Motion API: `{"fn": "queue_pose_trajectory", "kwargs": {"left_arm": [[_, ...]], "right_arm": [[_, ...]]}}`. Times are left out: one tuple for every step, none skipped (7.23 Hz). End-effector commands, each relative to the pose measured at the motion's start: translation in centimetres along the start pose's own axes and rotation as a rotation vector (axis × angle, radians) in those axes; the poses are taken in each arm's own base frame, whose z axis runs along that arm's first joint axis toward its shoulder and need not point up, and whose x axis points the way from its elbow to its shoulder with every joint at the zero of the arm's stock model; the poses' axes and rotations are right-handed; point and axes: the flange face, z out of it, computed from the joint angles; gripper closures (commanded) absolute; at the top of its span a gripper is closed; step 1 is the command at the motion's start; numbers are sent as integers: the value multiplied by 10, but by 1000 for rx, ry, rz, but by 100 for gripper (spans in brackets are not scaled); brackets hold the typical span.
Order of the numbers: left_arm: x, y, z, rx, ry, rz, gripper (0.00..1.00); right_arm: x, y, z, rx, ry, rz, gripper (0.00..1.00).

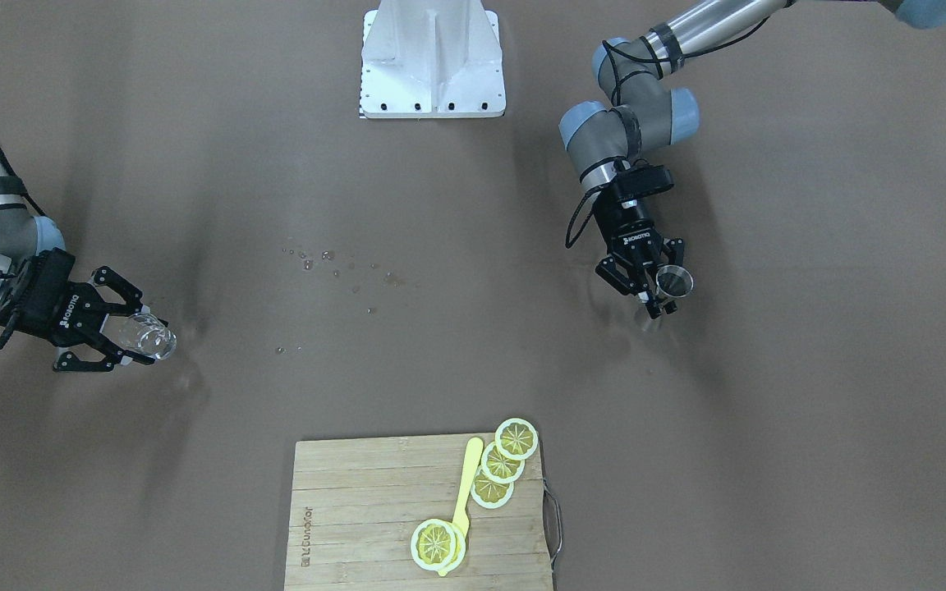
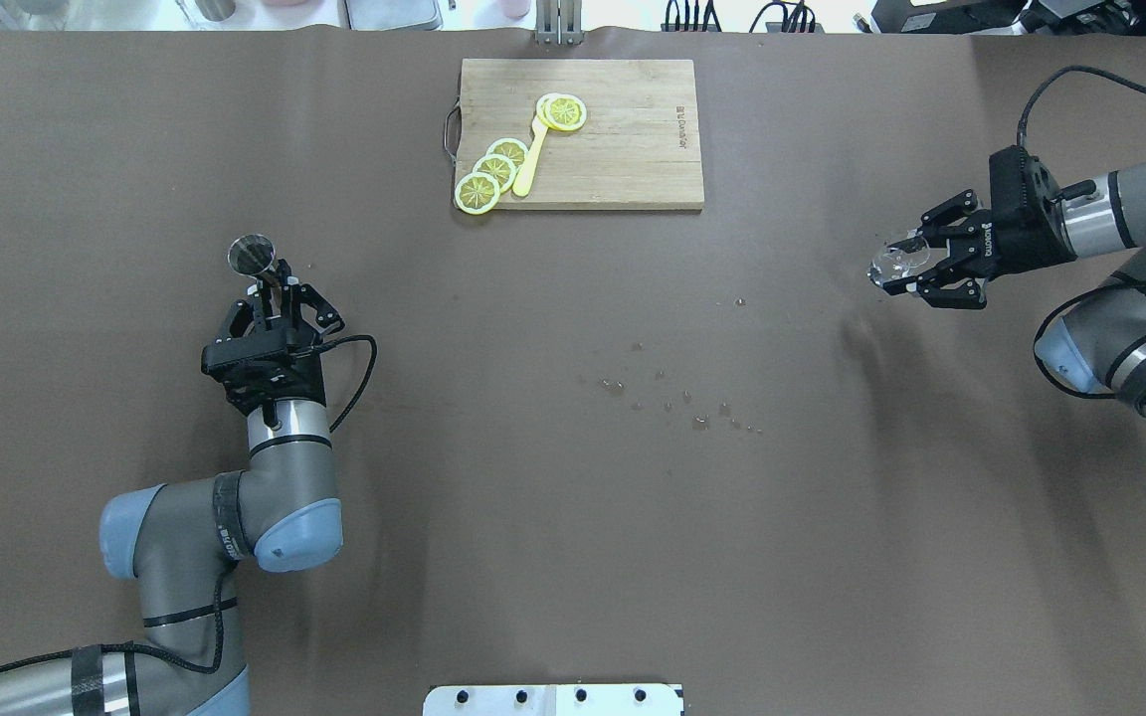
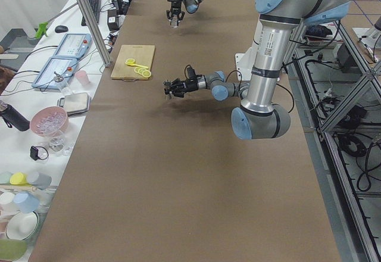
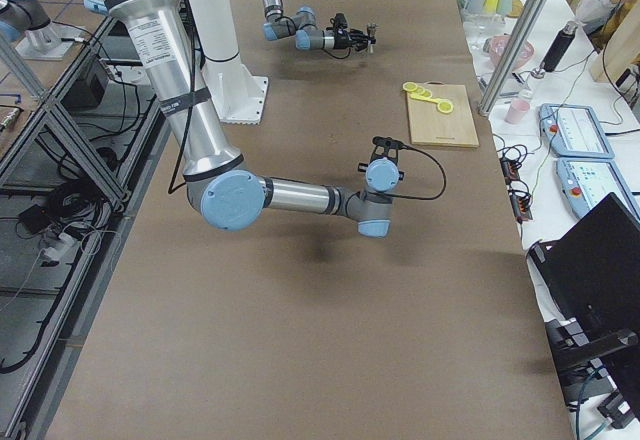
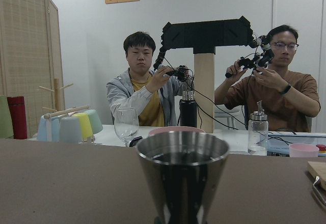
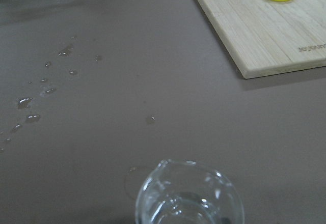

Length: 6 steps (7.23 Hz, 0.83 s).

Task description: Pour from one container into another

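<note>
I see my left tool (image 2: 273, 286) clamped on the jigger (image 2: 252, 254) toward the counter's (image 2: 573, 557) left edge; right tool (image 2: 916, 270) clasps the cup (image 2: 894, 261) by the right edge.

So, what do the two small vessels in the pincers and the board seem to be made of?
The jigger looks like polished steel: shiny grey wall, bright highlights. The cup seems clear glass, possibly plastic: the table shows through it. The board looks like light matte wood, perhaps bamboo: visible strips.
</note>
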Motion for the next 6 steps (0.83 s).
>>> {"fn": "queue_pose_trajectory", "kwargs": {"left_arm": [[14,10,0,-2,1,8,100],[19,15,1,-2,-1,12,100],[20,17,1,-1,-2,16,100],[20,18,2,-1,-3,18,100],[21,18,2,-1,-3,18,100],[22,21,2,-1,-4,22,100]], "right_arm": [[-14,-4,28,-3,-21,-7,100],[-20,-3,35,-5,-36,-8,100],[-23,-3,39,-6,-43,-8,100],[-26,-3,43,-8,-49,-8,100],[-28,-2,45,-10,-54,-9,100],[-27,-2,47,-11,-45,-6,100]]}}
